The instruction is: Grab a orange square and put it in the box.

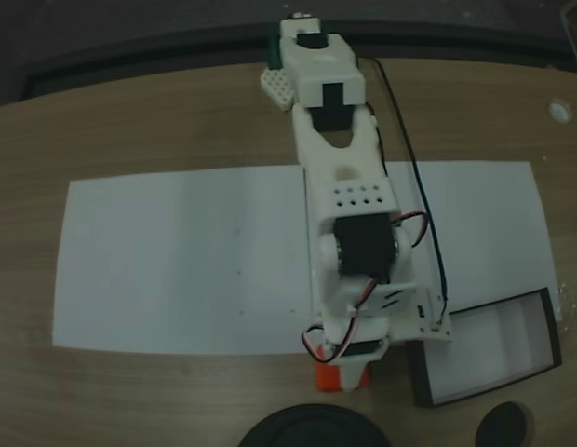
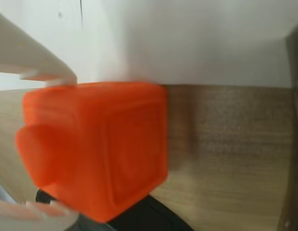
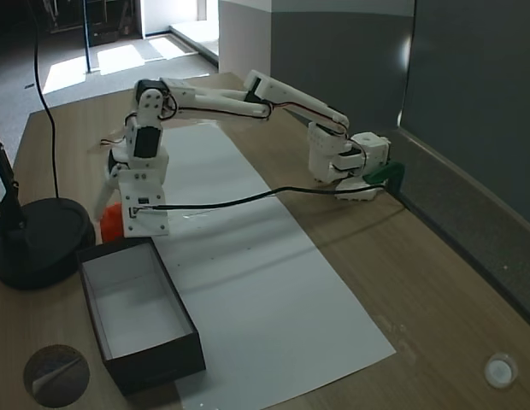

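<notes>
My white two-finger gripper point(image 2: 48, 144) is closing its fingers around the small bright orange plastic cube point(image 2: 98, 147), just above the wooden desk point(image 2: 226, 144) at the white paper's edge, so I judge the next move carries it sideways to the shallow black-walled box point(image 1: 549, 317).

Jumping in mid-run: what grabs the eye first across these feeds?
The small bright orange plastic cube dominates the wrist view, sitting between the white fingers of the gripper over the wooden table's edge strip, just past the white paper sheet. In a fixed view, the shallow black-walled box with a white floor stands empty just beside the arm's end, near a round black base.
</notes>
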